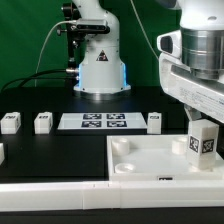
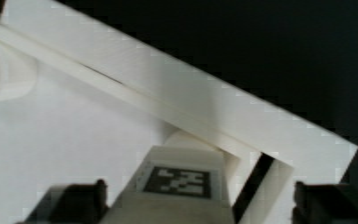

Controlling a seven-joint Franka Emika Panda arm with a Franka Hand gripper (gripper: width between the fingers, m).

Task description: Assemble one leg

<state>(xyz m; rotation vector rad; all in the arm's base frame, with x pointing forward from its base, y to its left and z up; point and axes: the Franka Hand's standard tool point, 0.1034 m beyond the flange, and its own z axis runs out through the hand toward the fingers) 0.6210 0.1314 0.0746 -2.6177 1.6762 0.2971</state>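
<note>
My gripper (image 1: 203,124) is at the exterior view's right, opening around a leg (image 1: 203,140), a small white post with a black-and-white tag. The leg is upright over the front right corner of the large white tray-like part (image 1: 150,160). I cannot tell whether the leg touches that part. In the wrist view the tagged leg (image 2: 181,182) sits between the two dark fingers (image 2: 73,204) of my gripper (image 2: 197,208), with the part's raised rim (image 2: 194,90) beyond it. Three more legs (image 1: 10,122) (image 1: 43,122) (image 1: 155,121) stand on the black table behind.
The marker board (image 1: 103,121) lies between the loose legs. The robot's white base (image 1: 98,60) stands behind it with cables to its left. Another white piece (image 1: 2,153) shows at the left edge. A round socket (image 1: 122,147) sits in the tray-like part's back left corner.
</note>
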